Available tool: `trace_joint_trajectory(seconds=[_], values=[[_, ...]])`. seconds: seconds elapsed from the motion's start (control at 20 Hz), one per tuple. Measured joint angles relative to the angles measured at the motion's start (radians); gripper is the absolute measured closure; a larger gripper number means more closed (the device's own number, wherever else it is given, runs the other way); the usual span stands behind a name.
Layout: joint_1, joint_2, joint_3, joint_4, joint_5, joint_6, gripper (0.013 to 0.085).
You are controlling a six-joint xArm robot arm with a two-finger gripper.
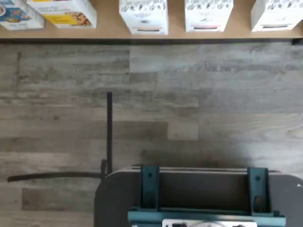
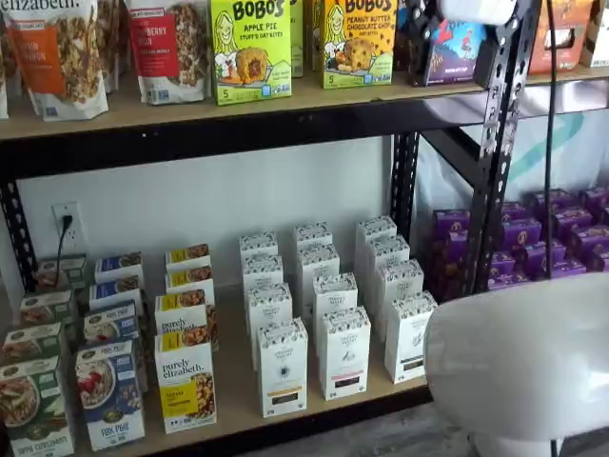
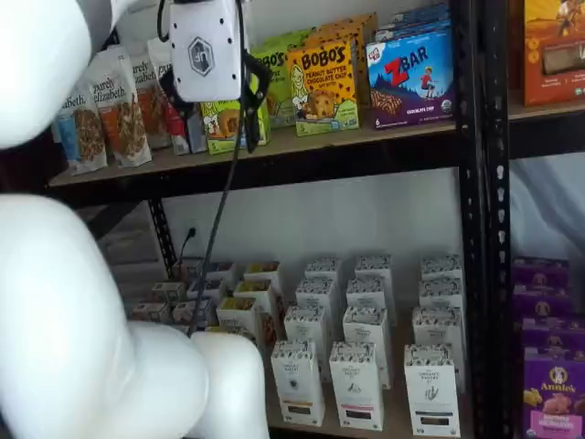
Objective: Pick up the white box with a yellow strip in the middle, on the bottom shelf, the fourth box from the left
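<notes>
The white box point(image 2: 283, 367) with a yellow-brown strip stands upright at the front of the bottom shelf point(image 2: 314, 421), right of a "purely elizabeth" box point(image 2: 186, 381). It also shows in a shelf view point(image 3: 297, 382) and in the wrist view point(image 1: 143, 16), where only its top and strip show. Similar white cartons with pink point(image 2: 344, 350) and black point(image 2: 409, 335) strips stand to its right. My gripper point(image 3: 210, 128) hangs high up in front of the upper shelf, far above the white box. Its black fingers point(image 3: 253, 105) stand apart with a gap between them, and nothing is in them.
My white arm fills a shelf view's left point(image 3: 73, 320) and a shelf view's lower right point(image 2: 523, 362). A black upright point(image 2: 495, 152) stands right of the white cartons, with purple boxes point(image 2: 552, 228) beyond. A dark mount with teal brackets point(image 1: 203, 194) shows over the grey floor.
</notes>
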Motion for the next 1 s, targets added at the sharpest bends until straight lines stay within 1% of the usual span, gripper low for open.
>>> trace_joint_trajectory(seconds=[0.15,0.25,0.45,0.5,0.6,0.65,0.75,0.85,1.0], values=[[0.025,-0.001,0.028,-0.010,-0.041,0.019,0.0130],[0.062,0.003,0.055,-0.032,-0.074,0.044,0.0130],[0.109,0.012,0.098,-0.057,-0.124,0.081,0.0130],[0.126,0.015,0.112,-0.067,-0.140,0.095,0.0130],[0.157,0.009,0.150,-0.086,-0.195,0.121,0.0130],[0.170,0.004,0.173,-0.087,-0.229,0.132,0.0130],[0.187,0.013,0.190,-0.084,-0.251,0.149,0.0130],[0.216,0.027,0.203,-0.101,-0.263,0.175,0.0130],[0.258,0.037,0.238,-0.136,-0.308,0.214,0.0130]])
